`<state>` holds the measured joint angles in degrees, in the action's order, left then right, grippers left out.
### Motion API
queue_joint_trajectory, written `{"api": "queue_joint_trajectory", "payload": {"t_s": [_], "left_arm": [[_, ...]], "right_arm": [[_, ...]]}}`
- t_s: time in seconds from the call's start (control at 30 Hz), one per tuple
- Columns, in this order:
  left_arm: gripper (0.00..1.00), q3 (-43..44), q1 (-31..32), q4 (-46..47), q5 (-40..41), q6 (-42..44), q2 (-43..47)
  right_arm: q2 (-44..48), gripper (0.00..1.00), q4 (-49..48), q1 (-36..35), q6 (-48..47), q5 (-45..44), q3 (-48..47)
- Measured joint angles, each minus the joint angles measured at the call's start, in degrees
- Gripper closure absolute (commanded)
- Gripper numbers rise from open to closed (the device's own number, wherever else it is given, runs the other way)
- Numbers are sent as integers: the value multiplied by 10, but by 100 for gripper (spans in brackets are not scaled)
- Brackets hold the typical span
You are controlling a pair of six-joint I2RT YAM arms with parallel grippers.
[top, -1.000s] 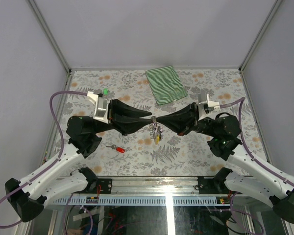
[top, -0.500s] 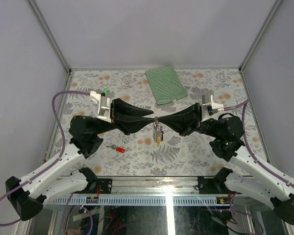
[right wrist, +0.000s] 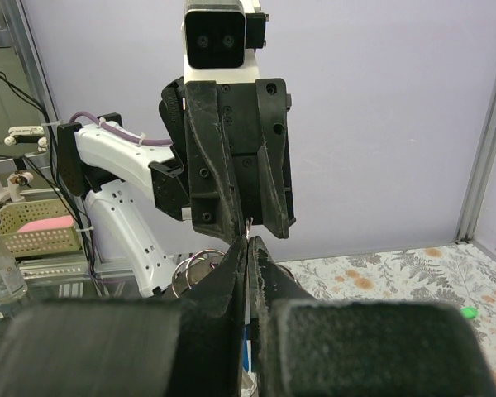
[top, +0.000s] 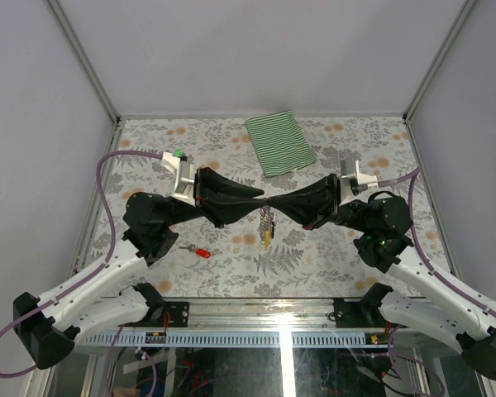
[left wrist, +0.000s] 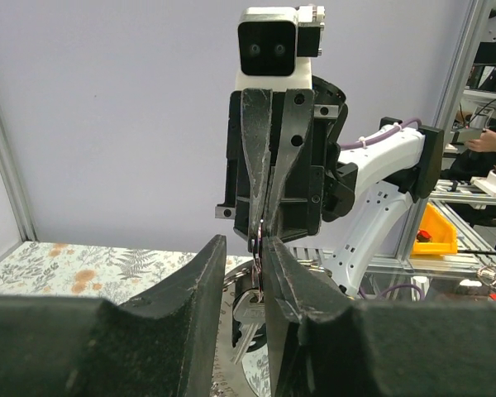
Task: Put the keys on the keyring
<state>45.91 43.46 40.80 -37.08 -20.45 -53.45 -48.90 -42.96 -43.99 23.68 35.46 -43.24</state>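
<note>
The keyring (left wrist: 258,238) is held in the air between both grippers, seen edge-on. A bunch of keys (top: 267,225) with coloured tags hangs from it above the table. My right gripper (top: 273,203) is shut on the keyring, whose thin wire (right wrist: 246,225) shows at its tips (right wrist: 248,241). My left gripper (top: 260,199) faces it tip to tip; its jaws (left wrist: 244,241) stand apart around the ring, which lies against the right finger. A silvery key (left wrist: 250,314) hangs below between them. One key with a red tag (top: 200,251) lies on the table by the left arm.
A green-striped folded cloth (top: 279,143) lies at the back centre of the floral table (top: 355,141). Grey walls and metal posts enclose the table on three sides.
My left arm has shifted right and its fingers have closed in on the keyring at the right gripper's tips. The hanging keys have swung slightly. The right arm has barely moved.
</note>
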Motion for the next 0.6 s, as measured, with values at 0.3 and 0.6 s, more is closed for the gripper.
{"api": "queue_joint_trajectory", "payload": {"t_s": [0.3, 0.6], "left_arm": [[78, -4, 1, 0, -1, 2, 0], [100, -5, 4, 1, -6, 7, 0]], "right_arm": [[0, 100, 0, 0, -3, 0, 0], [0, 100, 0, 0, -9, -4, 0]]}}
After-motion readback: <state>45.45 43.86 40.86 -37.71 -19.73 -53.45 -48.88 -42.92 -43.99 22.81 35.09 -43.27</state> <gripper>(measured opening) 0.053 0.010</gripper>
